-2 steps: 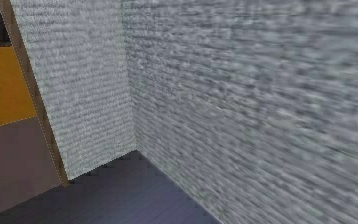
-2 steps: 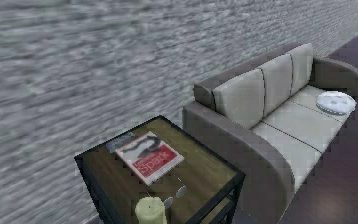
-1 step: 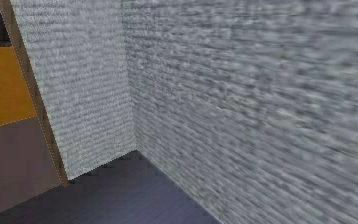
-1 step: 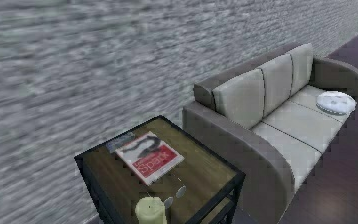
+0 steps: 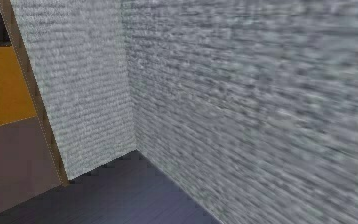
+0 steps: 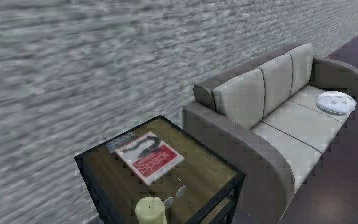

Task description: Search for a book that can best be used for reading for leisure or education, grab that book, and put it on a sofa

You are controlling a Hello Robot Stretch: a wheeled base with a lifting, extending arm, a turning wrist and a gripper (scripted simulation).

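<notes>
Book (image 6: 150,158) on table (image 6: 202,182) beside sofa (image 6: 287,100) in arm side view, wall (image 5: 237,100) ahead, state of jaws unclear

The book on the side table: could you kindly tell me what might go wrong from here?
A pale candle stands on the side table near the red-and-white book; a reach might knock it over.
The wall stands close ahead in the forward view, so driving forward may bump it.
A white round thing lies on the sofa seat; the book could land on it.
</notes>
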